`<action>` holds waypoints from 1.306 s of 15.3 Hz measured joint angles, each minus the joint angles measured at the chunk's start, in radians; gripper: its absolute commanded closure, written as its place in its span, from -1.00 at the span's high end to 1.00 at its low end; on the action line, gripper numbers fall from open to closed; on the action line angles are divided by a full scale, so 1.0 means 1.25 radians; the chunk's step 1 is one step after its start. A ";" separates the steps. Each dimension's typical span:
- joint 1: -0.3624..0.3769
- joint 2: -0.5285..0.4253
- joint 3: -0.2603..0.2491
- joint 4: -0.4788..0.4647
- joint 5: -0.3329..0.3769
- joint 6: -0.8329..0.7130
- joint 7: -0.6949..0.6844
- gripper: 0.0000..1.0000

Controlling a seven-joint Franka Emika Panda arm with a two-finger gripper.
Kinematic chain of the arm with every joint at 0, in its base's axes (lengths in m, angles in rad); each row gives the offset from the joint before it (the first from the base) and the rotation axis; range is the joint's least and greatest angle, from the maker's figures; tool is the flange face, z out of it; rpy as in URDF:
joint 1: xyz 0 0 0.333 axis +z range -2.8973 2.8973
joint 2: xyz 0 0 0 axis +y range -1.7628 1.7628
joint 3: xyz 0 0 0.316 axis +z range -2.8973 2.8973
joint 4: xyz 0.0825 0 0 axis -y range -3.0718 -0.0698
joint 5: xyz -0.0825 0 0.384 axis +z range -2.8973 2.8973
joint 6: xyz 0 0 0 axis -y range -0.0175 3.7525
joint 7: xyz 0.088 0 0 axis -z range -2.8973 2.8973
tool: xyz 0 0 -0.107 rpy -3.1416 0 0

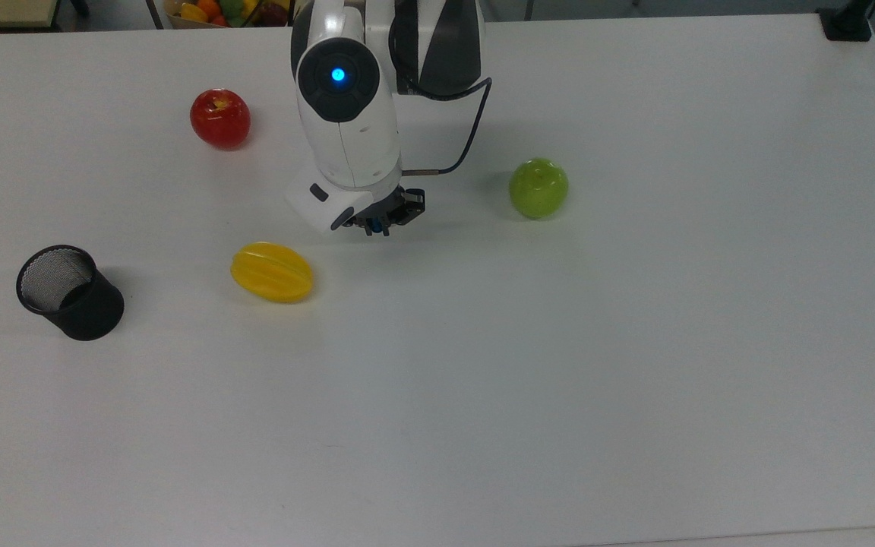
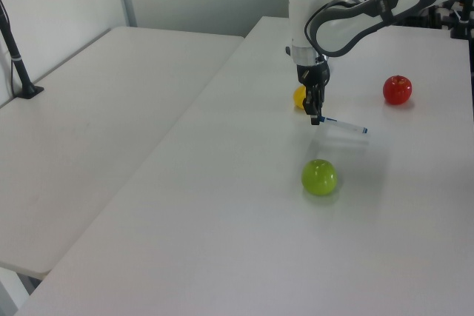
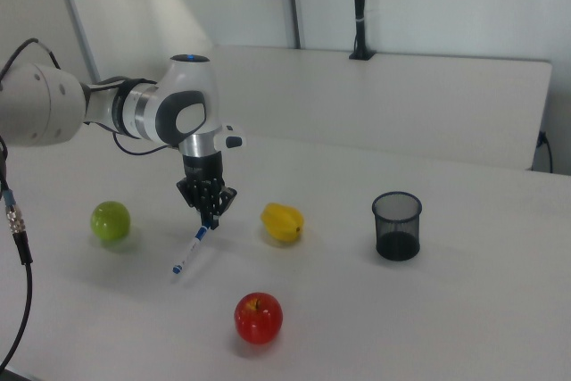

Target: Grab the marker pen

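Gripper is pinching the marker pen by one end. The pen is slanting down from the fingers, its far tip at or just above the white surface; contact unclear. In the right view it is sitting between the green apple and the yellow fruit, with the red apple nearer the camera. Black mesh cup is standing well apart.

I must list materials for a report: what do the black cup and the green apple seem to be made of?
Black cup: probably metal wire mesh with a matte finish; its wall shows a fine grid. Green apple: probably glossy plastic, since bright highlights sit on its smooth skin.
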 measured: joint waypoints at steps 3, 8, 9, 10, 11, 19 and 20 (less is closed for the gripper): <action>0.000 0.003 0.002 -0.001 0.000 0.006 0.005 -0.18; 0.000 0.003 0.002 -0.001 0.000 0.009 0.006 0.11; 0.000 0.003 0.002 0.000 0.000 0.009 0.007 0.29; 0.000 0.001 0.002 0.000 0.000 0.009 0.007 0.54; 0.000 -0.003 0.002 0.002 0.000 0.009 0.007 0.84; -0.040 -0.176 -0.004 0.009 -0.001 -0.087 0.068 1.00; -0.053 -0.204 -0.004 0.009 -0.001 -0.110 0.069 1.00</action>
